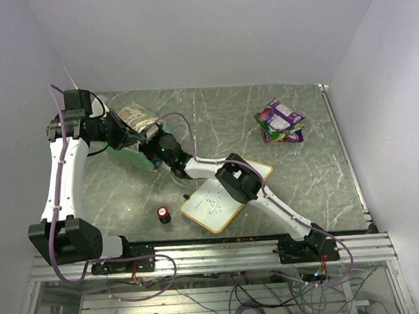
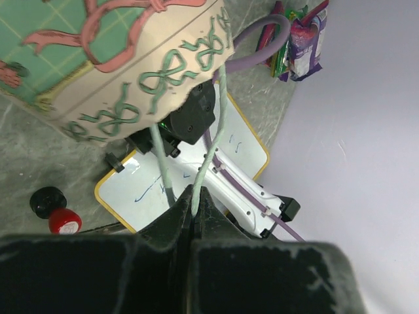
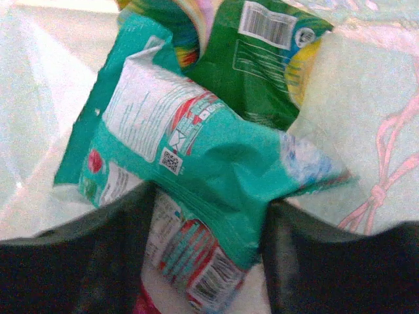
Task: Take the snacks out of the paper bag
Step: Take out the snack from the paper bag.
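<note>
Two glossy crinkled packets (image 3: 196,150) | patterned paper bag (image 2: 131,65) | thin string handle (image 2: 215,127)

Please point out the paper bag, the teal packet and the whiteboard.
paper bag (image 2: 141,72), left wrist view, on its cream patterned band.
teal packet (image 3: 222,163), right wrist view, on the middle of its face.
whiteboard (image 1: 207,204), top external view, on its white surface.

left gripper (image 2: 193,195) pinched closed, far left, right gripper (image 3: 206,204) stretched leftward, fingers half-spread
</note>
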You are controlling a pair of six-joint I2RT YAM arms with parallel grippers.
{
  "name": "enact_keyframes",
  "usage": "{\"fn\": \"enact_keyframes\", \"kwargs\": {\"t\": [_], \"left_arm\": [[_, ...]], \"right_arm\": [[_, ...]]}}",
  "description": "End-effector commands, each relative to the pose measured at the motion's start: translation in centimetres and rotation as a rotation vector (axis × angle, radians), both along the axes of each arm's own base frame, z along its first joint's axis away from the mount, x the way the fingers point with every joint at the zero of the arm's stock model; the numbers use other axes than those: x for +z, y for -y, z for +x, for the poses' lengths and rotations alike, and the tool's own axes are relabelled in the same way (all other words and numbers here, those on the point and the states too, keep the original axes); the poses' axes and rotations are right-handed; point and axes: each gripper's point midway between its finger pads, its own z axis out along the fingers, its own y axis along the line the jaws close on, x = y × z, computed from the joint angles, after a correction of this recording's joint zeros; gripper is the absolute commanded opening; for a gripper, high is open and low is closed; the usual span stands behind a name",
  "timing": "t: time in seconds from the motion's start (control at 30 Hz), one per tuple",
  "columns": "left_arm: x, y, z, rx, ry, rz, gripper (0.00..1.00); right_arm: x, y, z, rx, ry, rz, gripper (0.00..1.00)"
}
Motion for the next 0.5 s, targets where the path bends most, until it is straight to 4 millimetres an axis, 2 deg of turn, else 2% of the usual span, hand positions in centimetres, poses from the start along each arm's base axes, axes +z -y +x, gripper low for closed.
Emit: {"fn": "enact_keyframes", "kwargs": {"t": [0.0,0.07,0.3,0.47], "left_arm": [[0.6,0.0,-0.9,-0.014,0.024,-0.005,0.07],[0.7,-0.1,-0.8,-0.011,0.026,0.008,0.07],[1.9,-0.7,0.6,0.011,0.067,0.033,0.07],[3.0,-1.2,1.8,0.027,0.097,0.064,0.07]], "right_arm": [[-2.1,0.2,1.5,-0.017,-0.032,-0.013,0.46],[-1.0,0.2,1.9,-0.012,-0.012,-0.001,0.31],[3.6,-0.5,1.6,0.052,0.103,0.032,0.02],[7.1,-0.6,0.8,0.086,0.173,0.040,0.00]]}}
